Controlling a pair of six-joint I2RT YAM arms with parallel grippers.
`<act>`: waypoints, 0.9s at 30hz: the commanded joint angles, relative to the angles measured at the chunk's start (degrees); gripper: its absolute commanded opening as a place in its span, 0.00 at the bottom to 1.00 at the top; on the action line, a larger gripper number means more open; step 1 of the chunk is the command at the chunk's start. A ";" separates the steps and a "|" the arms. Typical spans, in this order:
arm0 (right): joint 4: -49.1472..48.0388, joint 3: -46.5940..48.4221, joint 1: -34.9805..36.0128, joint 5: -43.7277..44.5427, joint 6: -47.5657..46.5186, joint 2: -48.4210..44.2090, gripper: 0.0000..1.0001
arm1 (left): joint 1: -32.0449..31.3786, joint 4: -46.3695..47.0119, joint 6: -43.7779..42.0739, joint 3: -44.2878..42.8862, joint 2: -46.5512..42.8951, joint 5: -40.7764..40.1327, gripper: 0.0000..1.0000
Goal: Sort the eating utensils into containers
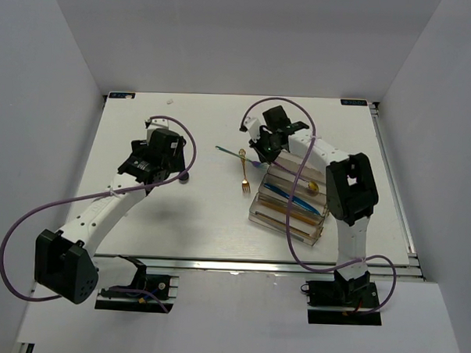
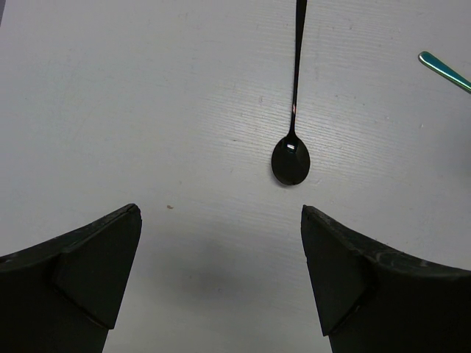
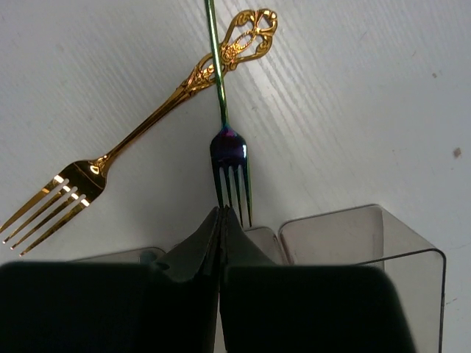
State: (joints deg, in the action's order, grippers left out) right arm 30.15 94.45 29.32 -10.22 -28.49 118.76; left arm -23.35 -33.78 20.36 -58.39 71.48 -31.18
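My right gripper is shut, its tips pinched at the tines of the iridescent fork, whose green handle crosses over the gold fork. Both forks lie on the white table just left of the clear organizer tray. From above, the right gripper is at the tray's far left corner, with the iridescent fork and gold fork beside it. My left gripper is open and empty above bare table. The black spoon lies just ahead of it.
The tray holds a blue knife, a gold-bowled spoon and other utensils. The iridescent fork's handle tip shows at the right edge of the left wrist view. White walls surround the table.
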 commanded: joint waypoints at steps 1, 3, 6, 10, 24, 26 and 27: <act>1.14 -1.20 0.03 0.38 -0.60 -3.80 0.00 | 0.15 1.44 -0.58 0.73 -2.49 -0.64 0.98; 0.96 -2.42 0.03 0.20 -0.43 -4.59 0.00 | 0.15 1.35 -0.67 0.65 -2.40 -0.73 0.98; 1.14 -3.57 0.03 0.64 -0.34 -5.29 0.00 | 0.15 1.35 -0.67 0.73 -2.58 -0.73 0.98; 0.70 -5.24 0.03 1.16 -0.16 -7.22 0.00 | 0.15 1.52 -0.67 0.74 -2.58 -0.64 0.98; -3.25 -11.05 -2.07 -2.88 2.29 -14.86 0.00 | 0.15 1.52 -0.76 0.91 -2.31 -0.81 0.98; -5.53 -14.46 -2.16 -1.74 2.56 -18.29 0.11 | 0.15 1.44 -0.76 0.91 -2.23 -0.73 0.98; -6.67 -15.69 -2.34 -1.21 2.65 -19.34 0.14 | 0.15 1.35 -0.76 0.82 -2.23 -0.73 0.98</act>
State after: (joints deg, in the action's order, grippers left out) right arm 28.32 80.75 27.22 -10.94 -26.96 105.25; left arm -23.35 -33.32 19.94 -57.78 70.78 -31.18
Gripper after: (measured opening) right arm 0.120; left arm 0.980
